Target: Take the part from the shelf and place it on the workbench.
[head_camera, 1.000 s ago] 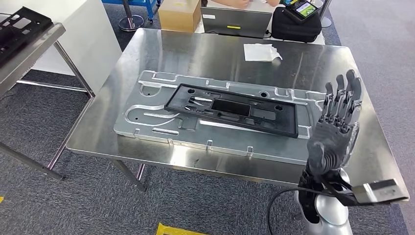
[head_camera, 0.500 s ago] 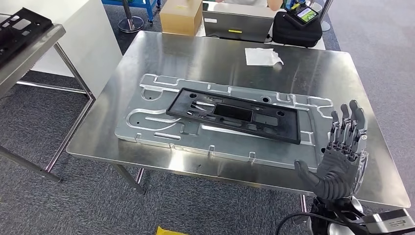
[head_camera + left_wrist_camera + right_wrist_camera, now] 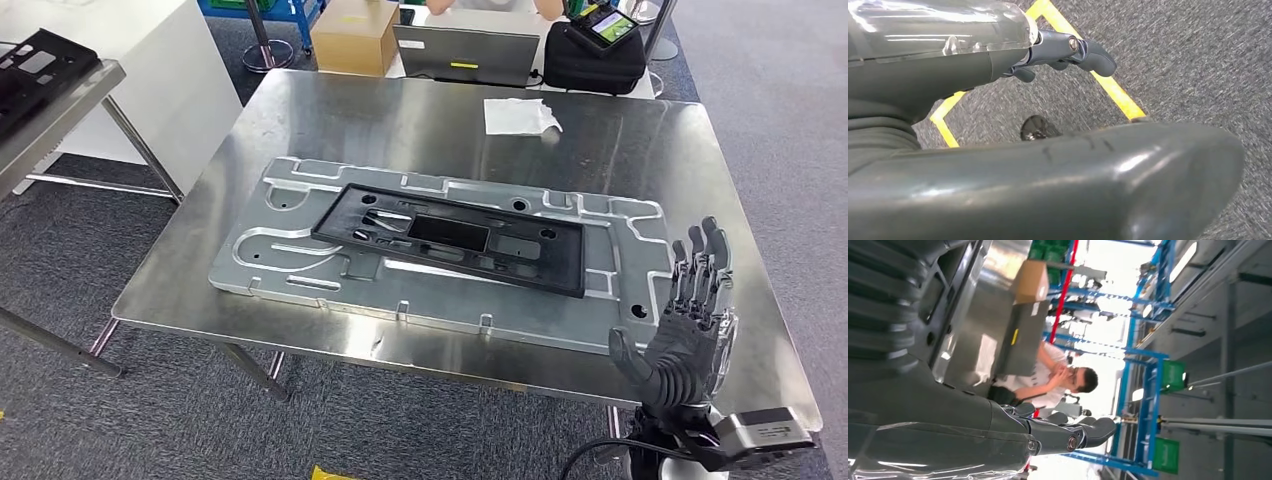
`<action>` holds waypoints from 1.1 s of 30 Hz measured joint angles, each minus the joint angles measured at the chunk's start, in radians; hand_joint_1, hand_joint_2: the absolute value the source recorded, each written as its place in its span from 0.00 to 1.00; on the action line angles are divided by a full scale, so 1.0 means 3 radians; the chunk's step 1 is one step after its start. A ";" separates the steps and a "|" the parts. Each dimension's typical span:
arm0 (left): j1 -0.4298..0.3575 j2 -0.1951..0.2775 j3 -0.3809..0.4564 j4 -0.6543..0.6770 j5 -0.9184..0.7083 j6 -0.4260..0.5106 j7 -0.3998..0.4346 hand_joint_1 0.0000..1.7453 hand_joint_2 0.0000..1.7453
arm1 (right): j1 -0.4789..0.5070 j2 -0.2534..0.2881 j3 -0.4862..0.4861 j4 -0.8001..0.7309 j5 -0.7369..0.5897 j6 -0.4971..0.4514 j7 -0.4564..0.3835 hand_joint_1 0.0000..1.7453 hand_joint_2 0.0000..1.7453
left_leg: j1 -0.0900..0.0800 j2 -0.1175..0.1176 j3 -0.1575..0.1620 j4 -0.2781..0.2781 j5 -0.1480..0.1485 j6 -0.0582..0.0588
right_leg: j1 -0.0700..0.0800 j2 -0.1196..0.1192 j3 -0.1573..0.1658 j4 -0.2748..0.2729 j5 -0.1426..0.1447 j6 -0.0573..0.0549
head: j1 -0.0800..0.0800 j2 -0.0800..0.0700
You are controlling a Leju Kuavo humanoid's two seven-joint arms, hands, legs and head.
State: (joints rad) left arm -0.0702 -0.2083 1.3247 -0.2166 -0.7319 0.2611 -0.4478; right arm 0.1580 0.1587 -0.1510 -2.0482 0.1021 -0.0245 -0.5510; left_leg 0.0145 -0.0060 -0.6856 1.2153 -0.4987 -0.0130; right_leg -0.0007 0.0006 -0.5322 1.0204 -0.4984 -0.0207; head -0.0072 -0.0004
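Note:
The black plastic frame part (image 3: 450, 238) lies flat on a grooved metal jig plate (image 3: 290, 252) in the middle of the steel workbench (image 3: 400, 120). My right hand (image 3: 688, 325) is raised at the workbench's near right corner, to the right of the part and apart from it. Its fingers are spread and it holds nothing; in the right wrist view the right hand (image 3: 948, 410) is likewise empty. My left hand (image 3: 998, 165) hangs over the grey carpet floor with its fingers (image 3: 1068, 50) extended, holding nothing.
A grey shelf (image 3: 70, 95) at the far left carries another black part (image 3: 40, 60). A white cloth (image 3: 520, 115) lies at the workbench's far side. Behind it are a cardboard box (image 3: 355, 35), a grey laptop (image 3: 465, 55) and a black bag (image 3: 595, 60). A person (image 3: 1058, 377) sits beyond the bench.
My right hand has dropped and drawn back toward the near right corner, staying empty with fingers spread. The camera has shifted a little; the part lies unmoved on the jig plate.

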 joint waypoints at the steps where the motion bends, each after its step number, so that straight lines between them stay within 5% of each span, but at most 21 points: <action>1: -0.0002 -0.0007 0.0014 -0.0001 0.0016 0.0011 -0.0007 0.00 0.00 | 0.0000 0.0000 0.0008 0.0025 0.0016 -0.0024 0.0000 0.00 0.00 | -0.0015 0.0001 0.0121 -0.0237 0.0091 0.0039 | 0.0010 0.0001 0.0004 0.0000 -0.0005 0.0001 | 0.0001 0.0000; 3: -0.0010 -0.0022 0.0041 -0.0002 0.0038 0.0036 -0.0020 0.00 0.00 | -0.0002 -0.0001 0.0026 0.0079 0.0032 -0.0063 0.0005 0.00 0.00 | -0.0044 0.0006 0.0278 -0.0557 0.0196 0.0091 | 0.0019 0.0001 0.0002 0.0004 -0.0012 0.0019 | 0.0003 0.0000; 7: -0.0016 -0.0057 0.0085 -0.0003 0.0078 0.0071 -0.0043 0.00 0.00 | -0.0036 -0.0019 0.0088 0.0192 0.0070 -0.0139 0.0014 0.00 0.00 | -0.0041 0.0014 0.0302 -0.0669 0.0248 0.0118 | 0.0010 -0.0002 -0.0010 0.0019 -0.0040 0.0092 | 0.0004 0.0000; 9: -0.0020 -0.0071 0.0106 -0.0004 0.0083 0.0073 -0.0053 0.00 0.00 | -0.0064 -0.0044 0.0108 0.0242 0.0108 -0.0199 0.0016 0.00 0.00 | -0.0018 0.0018 0.0292 -0.0721 0.0294 0.0142 | 0.0004 0.0001 -0.0086 0.0211 -0.0219 0.0129 | 0.0004 0.0000; 11: -0.0021 -0.0072 0.0116 -0.0004 0.0083 0.0063 -0.0059 0.00 0.00 | -0.0078 -0.0069 0.0114 0.0286 0.0155 -0.0271 0.0019 0.00 0.00 | -0.0020 0.0005 0.0251 -0.0728 0.0329 0.0155 | -0.0017 0.0001 -0.0238 0.0611 -0.0477 0.0162 | 0.0004 0.0000; 13: -0.0019 -0.0074 0.0118 -0.0004 0.0086 0.0051 -0.0060 0.00 0.00 | -0.0078 -0.0096 0.0120 0.0319 0.0202 -0.0331 0.0026 0.00 0.00 | -0.0018 -0.0024 0.0199 -0.0724 0.0366 0.0144 | -0.0044 0.0001 -0.0293 0.0845 -0.0562 0.0190 | 0.0005 0.0000; 14: -0.0018 -0.0074 0.0119 -0.0004 0.0090 0.0049 -0.0060 0.00 0.00 | -0.0079 -0.0108 0.0126 0.0331 0.0219 -0.0351 0.0029 0.00 0.00 | -0.0014 -0.0044 0.0173 -0.0720 0.0387 0.0134 | -0.0058 0.0002 -0.0229 0.0779 -0.0506 0.0202 | 0.0005 0.0000; 16: -0.0021 -0.0076 0.0120 -0.0004 0.0094 0.0046 -0.0060 0.00 0.00 | -0.0082 -0.0128 0.0146 0.0347 0.0245 -0.0382 0.0032 0.00 0.00 | -0.0005 -0.0095 0.0119 -0.0700 0.0429 0.0102 | -0.0089 0.0060 0.0052 0.0333 -0.0325 0.0216 | 0.0004 0.0000; 18: -0.0026 -0.0077 0.0120 -0.0004 0.0098 0.0046 -0.0062 0.00 0.00 | -0.0079 -0.0139 0.0163 0.0359 0.0264 -0.0409 0.0034 0.00 0.00 | -0.0006 -0.0149 0.0080 -0.0681 0.0474 0.0059 | -0.0090 0.0152 0.0256 -0.0019 -0.0218 0.0195 | 0.0004 0.0000; 22: -0.0017 -0.0076 0.0128 -0.0004 0.0104 0.0049 -0.0066 0.00 0.00 | -0.0084 -0.0143 0.0189 0.0381 0.0271 -0.0424 0.0038 0.00 0.00 | -0.0003 -0.0208 0.0029 -0.0684 0.0542 -0.0026 | -0.0070 0.0116 0.0224 -0.0063 -0.0147 0.0088 | 0.0004 0.0000; 23: -0.0014 -0.0076 0.0133 -0.0004 0.0105 0.0051 -0.0066 0.00 0.00 | -0.0086 -0.0143 0.0202 0.0386 0.0271 -0.0424 0.0038 0.00 0.00 | 0.0001 -0.0172 -0.0002 -0.0629 0.0465 -0.0042 | -0.0072 0.0077 0.0196 -0.0069 -0.0113 0.0049 | 0.0003 0.0000; 25: -0.0018 -0.0076 0.0140 -0.0004 0.0105 0.0052 -0.0067 0.00 0.00 | -0.0086 -0.0144 0.0223 0.0393 0.0271 -0.0424 0.0038 0.00 0.00 | 0.0011 -0.0060 -0.0098 -0.0318 0.0147 -0.0062 | -0.0066 -0.0002 0.0122 -0.0075 -0.0045 -0.0002 | 0.0002 0.0000; 27: -0.0022 -0.0076 0.0142 -0.0004 0.0105 0.0052 -0.0067 0.00 0.00 | -0.0083 -0.0144 0.0235 0.0404 0.0271 -0.0425 0.0038 0.00 0.00 | 0.0019 -0.0012 -0.0185 0.0121 -0.0122 -0.0089 | -0.0049 -0.0077 0.0038 -0.0069 0.0018 -0.0013 | 0.0001 0.0000; 28: -0.0023 -0.0076 0.0143 -0.0004 0.0106 0.0052 -0.0067 0.00 0.00 | -0.0083 -0.0144 0.0240 0.0411 0.0271 -0.0426 0.0038 0.00 0.00 | 0.0020 -0.0006 -0.0182 0.0266 -0.0147 -0.0097 | -0.0042 -0.0119 -0.0006 -0.0063 0.0048 -0.0012 | 0.0001 0.0000; 30: -0.0023 -0.0076 0.0145 -0.0004 0.0111 0.0056 -0.0070 0.00 0.00 | -0.0084 -0.0144 0.0251 0.0424 0.0272 -0.0435 0.0038 0.00 0.00 | 0.0019 0.0013 -0.0008 0.0217 -0.0026 -0.0094 | -0.0030 -0.0199 -0.0092 -0.0048 0.0100 -0.0004 | 0.0001 0.0000; 33: -0.0037 -0.0077 0.0148 -0.0005 0.0131 0.0073 -0.0086 0.00 0.00 | -0.0090 -0.0144 0.0271 0.0433 0.0282 -0.0462 0.0043 0.00 0.00 | -0.0010 0.0176 0.0547 -0.0475 0.0022 -0.0037 | -0.0010 -0.0300 -0.0166 -0.0013 0.0153 0.0031 | 0.0002 0.0000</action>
State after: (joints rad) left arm -0.0813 -0.2313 1.3690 -0.2180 -0.6928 0.2830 -0.4737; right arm 0.1311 0.1155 -0.0695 -1.9183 0.1866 -0.1631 -0.5382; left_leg 0.0115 0.0467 -0.5214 1.0728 -0.4922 -0.0240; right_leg -0.0038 -0.0893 -0.5821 1.0165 -0.4526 -0.0114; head -0.0065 -0.0003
